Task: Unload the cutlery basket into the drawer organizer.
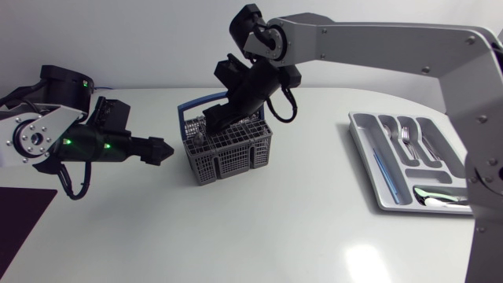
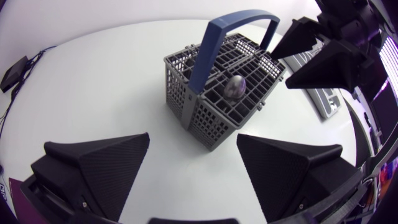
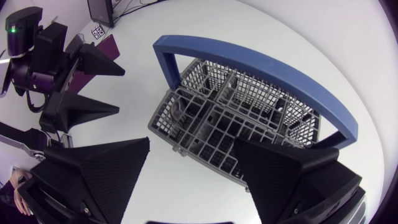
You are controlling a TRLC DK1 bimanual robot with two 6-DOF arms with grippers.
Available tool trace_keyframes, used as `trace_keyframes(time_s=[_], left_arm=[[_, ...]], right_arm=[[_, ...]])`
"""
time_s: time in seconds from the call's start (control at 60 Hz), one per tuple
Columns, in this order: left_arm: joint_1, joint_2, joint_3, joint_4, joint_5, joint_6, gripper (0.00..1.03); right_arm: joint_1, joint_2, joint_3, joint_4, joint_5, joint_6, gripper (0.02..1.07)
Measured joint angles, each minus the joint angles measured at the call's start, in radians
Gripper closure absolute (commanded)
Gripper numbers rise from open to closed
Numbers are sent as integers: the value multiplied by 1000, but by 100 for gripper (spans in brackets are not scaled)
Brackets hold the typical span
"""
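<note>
Spoon point(image 2: 235, 87) half-buried inside basket point(image 2: 214, 127)

The left gripper point(image 2: 193, 138) stands with its two wedge fingers spread wide, nothing between them. Just ahead of it on the white table point(image 2: 93, 81) sits the grey cutlery basket point(image 2: 180, 93), blue handle point(image 2: 214, 43) upright. A spoon point(image 2: 235, 87) rests bowl-up in one compartment. The right gripper point(image 2: 281, 70) hangs at the basket's far side, fingers apart. The drawer organizer point(image 2: 323, 102) lies partly hidden behind it.
</note>
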Motion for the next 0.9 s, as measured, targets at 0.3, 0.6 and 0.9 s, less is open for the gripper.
trace_keyframes(time_s=[0.3, 0.6, 0.9], left_arm=[[42, 0, -15, -1, 49, 53, 4], [101, 3, -16, -1, 83, 90, 4], [126, 33, -17, 3, 98, 115, 4]], right_arm=[[19, 104, 153, -56, -53, 2, 22], [26, 187, 241, -75, -69, 2, 50], [42, 236, 291, -97, -72, 2, 71]])
